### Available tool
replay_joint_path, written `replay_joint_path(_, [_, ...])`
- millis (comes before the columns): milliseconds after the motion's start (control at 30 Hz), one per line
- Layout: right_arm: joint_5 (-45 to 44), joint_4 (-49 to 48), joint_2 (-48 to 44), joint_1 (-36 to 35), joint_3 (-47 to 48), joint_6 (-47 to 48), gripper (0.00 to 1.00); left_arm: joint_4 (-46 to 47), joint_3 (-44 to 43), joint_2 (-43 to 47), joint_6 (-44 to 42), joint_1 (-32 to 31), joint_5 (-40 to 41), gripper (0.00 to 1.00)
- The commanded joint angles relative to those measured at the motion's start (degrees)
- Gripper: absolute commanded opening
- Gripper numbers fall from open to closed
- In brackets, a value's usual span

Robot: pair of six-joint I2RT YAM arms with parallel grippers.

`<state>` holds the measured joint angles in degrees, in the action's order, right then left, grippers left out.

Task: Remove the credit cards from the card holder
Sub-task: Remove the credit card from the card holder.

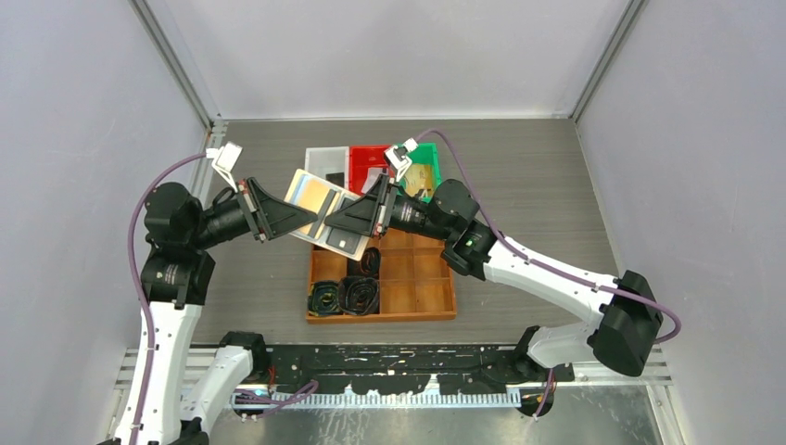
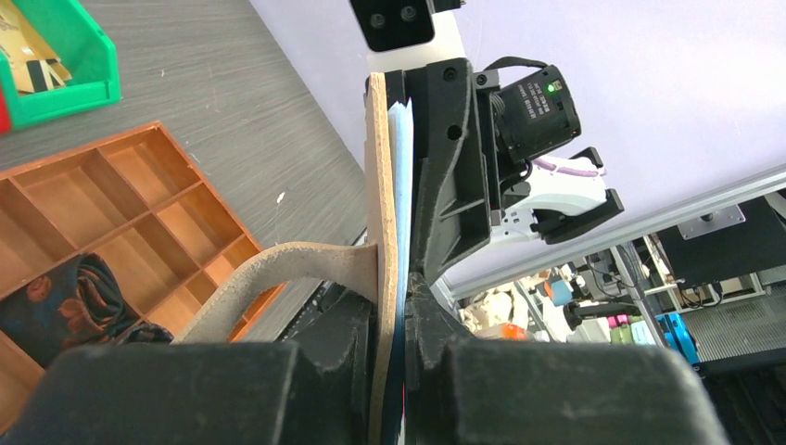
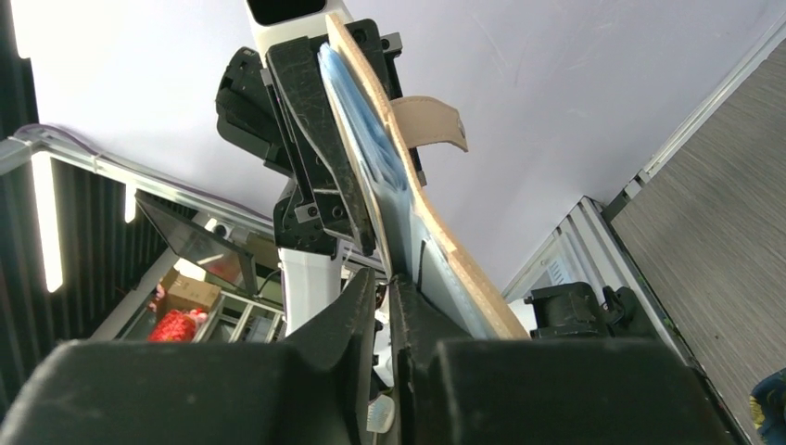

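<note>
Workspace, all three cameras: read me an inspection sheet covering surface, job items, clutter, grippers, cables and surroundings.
Surface: grey wood-grain table.
Job's things: card holder held in the air between both arms, above the tray; gold credit cards lie in the green bin.
Clutter: white bin, red bin, wooden divided tray holding coiled neckties.
Grippers: left gripper, jaws shut on the card holder's edge; right gripper, jaws pinched on a thin inner leaf, card or pocket cannot tell.
Cables: purple cables, one along each arm.
Surroundings: pale enclosure walls with metal frame posts.
</note>
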<state>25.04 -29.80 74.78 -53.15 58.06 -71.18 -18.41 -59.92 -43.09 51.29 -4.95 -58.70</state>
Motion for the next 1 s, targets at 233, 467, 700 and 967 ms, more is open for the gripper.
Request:
replay_joint_path(233, [-2.0, -5.66, -2.27, -0.58, -0.89, 0.69, 0.01, 4.61, -0.08, 1.0, 2.76, -0.54, -5.21, 0.21])
replay_joint_path(467, [-3.68, -3.46, -5.89, -0.55, -5.14, 2.58, 0.01, 4.14, -1.13, 0.74, 2.34, -0.52, -5.1, 0.23])
replay_joint_path(700, [-3.88, -1.88, -6.5, -0.53, -4.9, 3.29, 0.02, 4.01, -1.32, 0.89, 2.33, -0.51, -4.33, 0.09])
replay_joint_path(967, [-2.67, -6.3, -3.25, -0.64, -2.34, 0.6, 0.4, 3.72, -1.56, 1.32, 1.97, -0.5, -3.77, 0.0])
